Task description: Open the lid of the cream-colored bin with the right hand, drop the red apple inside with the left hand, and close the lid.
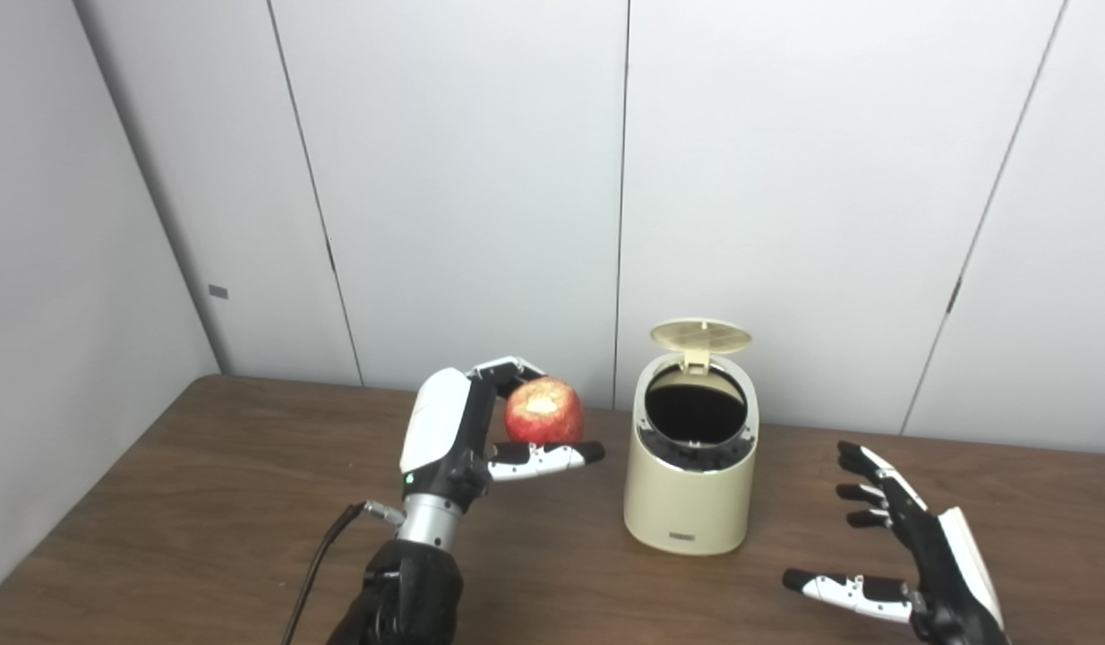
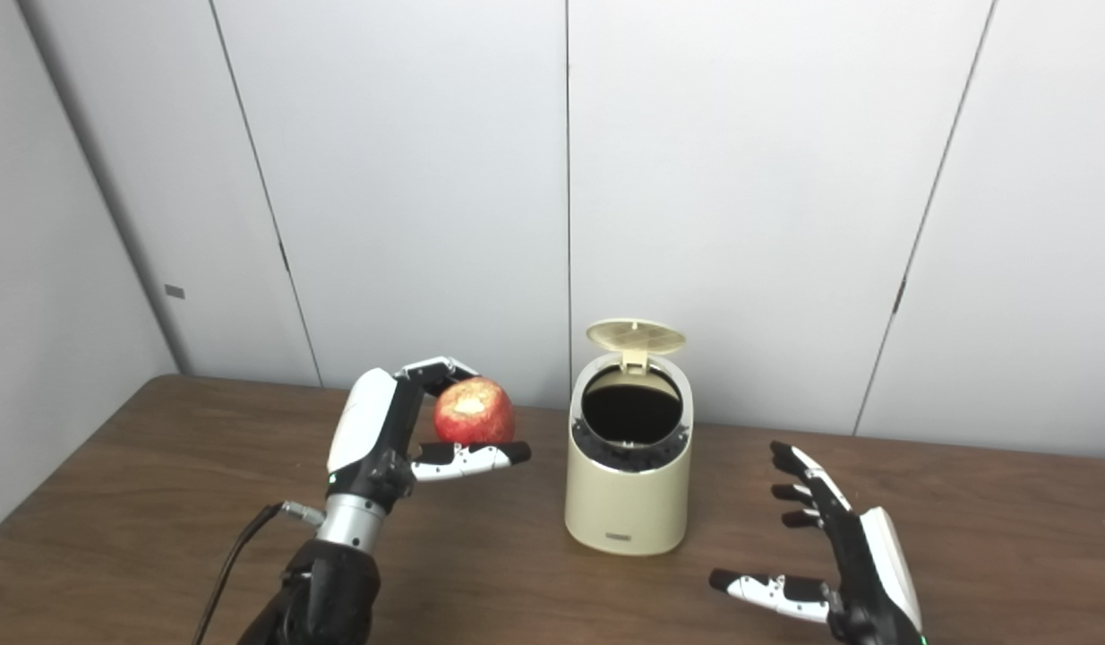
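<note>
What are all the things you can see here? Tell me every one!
round red apple: one, red with a pale patch on top, held up in the left hand, left of the bin
cream-colored plastic bin: one, cream with a dark inside, standing on the table between the hands
round cream lid: one, flipped up open at the back of the bin
brown wooden table: one, dark brown, under everything
grey wall panels: several, pale grey, behind the table
black cable: one, beside the left arm
left hand: black and white, shut on the apple
right hand: black and white, open, right of the bin
</note>
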